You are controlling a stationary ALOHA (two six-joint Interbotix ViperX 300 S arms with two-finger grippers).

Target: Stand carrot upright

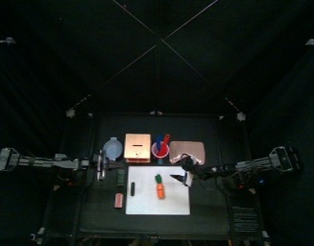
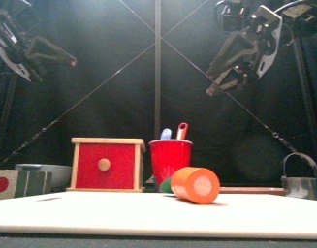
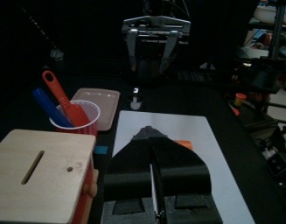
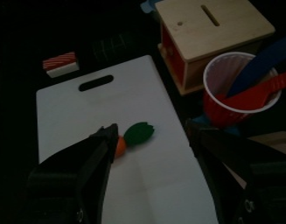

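Carrot (image 4: 131, 136): cylindrical orange, seemingly smooth, green-tipped.

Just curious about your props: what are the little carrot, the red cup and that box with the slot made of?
Carrot: probably matte plastic, uniform orange and green. Red cup: likely thin glossy plastic, pale inside. Box: looks like pale unfinished wood with a red-painted front.

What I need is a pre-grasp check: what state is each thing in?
carrot: lying on its side on the white sheet, not upright.
right gripper: open, above the carrot.
left gripper: shut, empty.
red cup: upright, holding utensils.
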